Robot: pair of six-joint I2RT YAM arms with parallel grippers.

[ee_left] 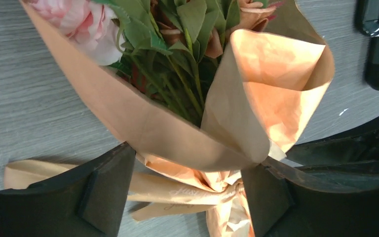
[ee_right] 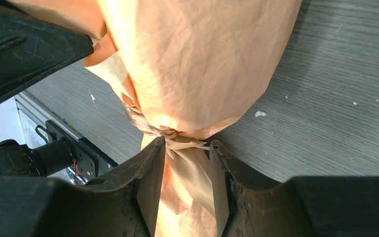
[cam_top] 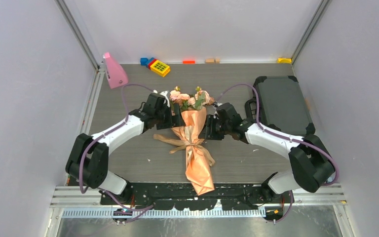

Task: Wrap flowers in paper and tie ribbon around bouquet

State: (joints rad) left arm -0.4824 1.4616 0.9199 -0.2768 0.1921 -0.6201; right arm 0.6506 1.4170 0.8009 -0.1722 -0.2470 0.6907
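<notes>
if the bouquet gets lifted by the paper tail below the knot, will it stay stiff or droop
Probably droops: the paper looks thin and crinkled, so the tail would likely bend. The flowers make the wide end heavier, so the bouquet may tip head-down. The ribbon knot looks snug, likely keeping the wrap together.

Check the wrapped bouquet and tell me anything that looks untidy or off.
The ribbon is knotted, but its ends splay left and lower right across the table rather than forming a neat bow. At the top, one paper flap curls open, showing the flower stems. Nothing looks torn.
</notes>
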